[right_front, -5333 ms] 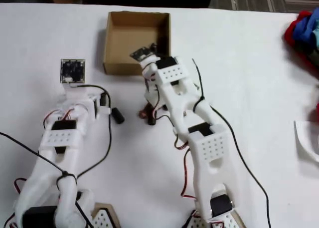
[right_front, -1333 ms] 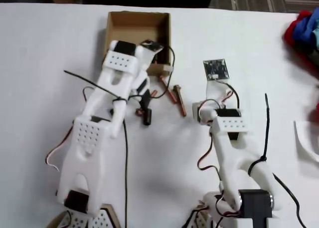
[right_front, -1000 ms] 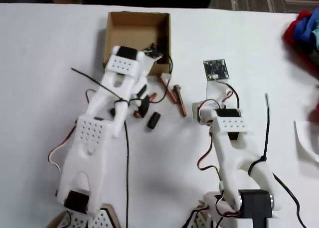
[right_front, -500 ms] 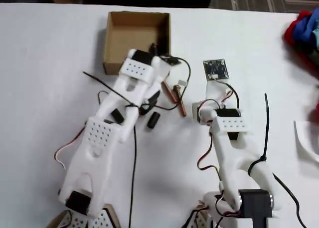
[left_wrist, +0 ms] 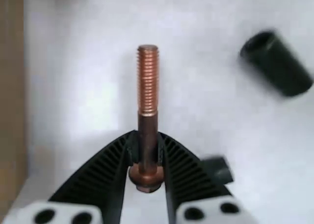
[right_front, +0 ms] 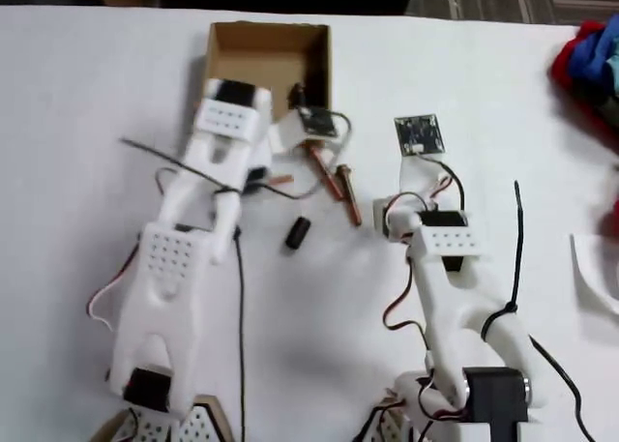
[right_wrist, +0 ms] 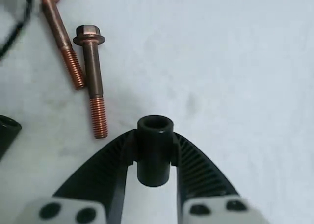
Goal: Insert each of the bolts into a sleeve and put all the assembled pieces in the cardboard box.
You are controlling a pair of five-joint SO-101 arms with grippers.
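My left gripper (left_wrist: 147,145) is clamped on a bolt (left_wrist: 147,87) near its head, threads pointing straight out ahead, while my right gripper (right_wrist: 154,136) pinches a sleeve (right_wrist: 154,158) bore-outward, well apart, so I judge their axes need aligning.

Light: bright, diffuse, from overhead.
Table (right_front: 503,94): white, close to washed out in the high view; the room beyond its far edge lies dark.
Shadows: faint and soft-edged beneath both arms.
Cardboard box (right_front: 266,60): interior unevenly lit.
Left wrist view: held bolt (left_wrist: 147,77) in the left pincer (left_wrist: 147,138) carries a pale sheen down its threads; loose sleeve (left_wrist: 276,62) reads matt black against the glaring table.
Right wrist view: loose bolts (right_wrist: 91,67) throw faint grey shadows close beside them; held sleeve (right_wrist: 154,155) in the right pincer (right_wrist: 153,136) shows a dull glint on its rim.
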